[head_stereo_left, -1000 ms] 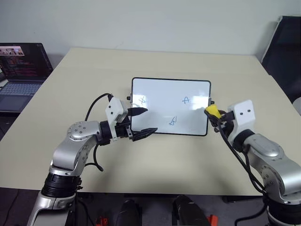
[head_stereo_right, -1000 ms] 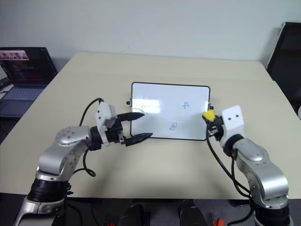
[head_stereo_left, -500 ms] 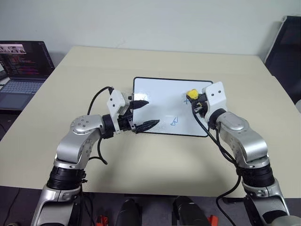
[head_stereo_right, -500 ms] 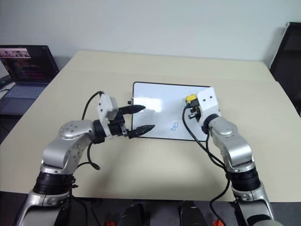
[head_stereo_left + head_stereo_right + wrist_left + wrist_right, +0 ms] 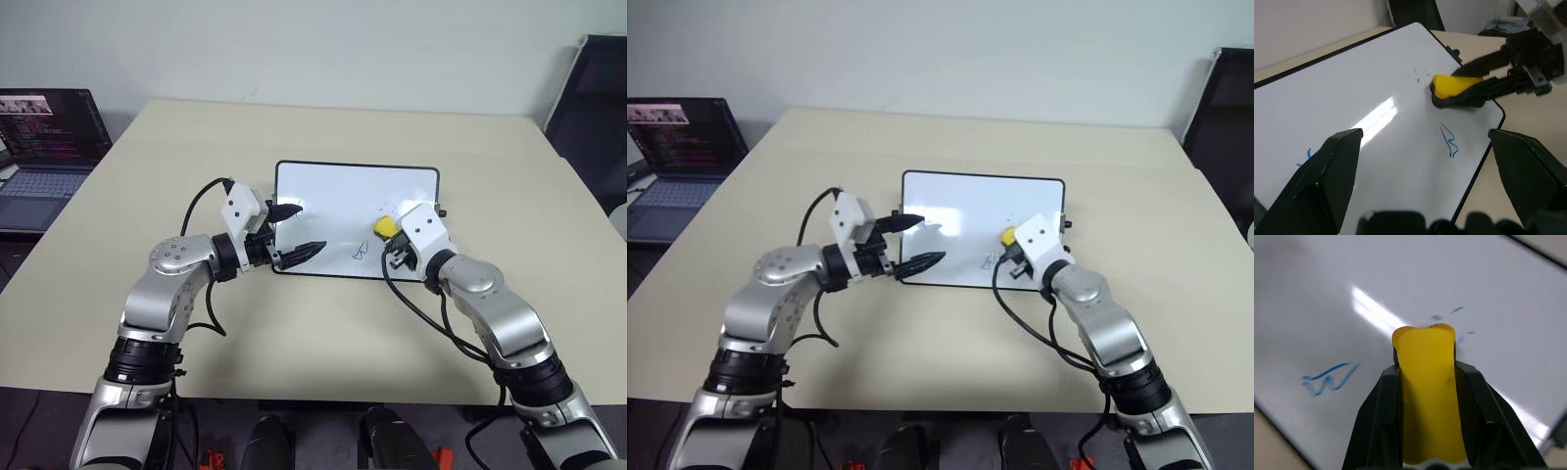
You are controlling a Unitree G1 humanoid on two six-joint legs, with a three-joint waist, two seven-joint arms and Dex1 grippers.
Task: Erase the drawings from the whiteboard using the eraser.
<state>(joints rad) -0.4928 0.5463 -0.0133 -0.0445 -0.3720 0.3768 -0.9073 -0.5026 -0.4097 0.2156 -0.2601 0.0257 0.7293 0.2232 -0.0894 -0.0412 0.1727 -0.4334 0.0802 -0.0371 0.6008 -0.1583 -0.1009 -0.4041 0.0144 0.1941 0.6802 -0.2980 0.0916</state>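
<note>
The whiteboard lies flat on the table in front of me. My right gripper is shut on the yellow eraser, which rests on the board's right half. One blue drawing sits near the board's front edge, just left of the eraser. Beyond the eraser's tip only a few blue flecks show. My left gripper stands open and empty over the board's left end. Part of another blue drawing shows near it in the left wrist view.
An open laptop stands on a lower surface off the table's left side. A dark chair is at the far right. The beige table has free room all round the board.
My right gripper carried the eraser from the board's right edge onto the board and across the right-hand drawing, which is now reduced to flecks. The left gripper has edged slightly forward.
</note>
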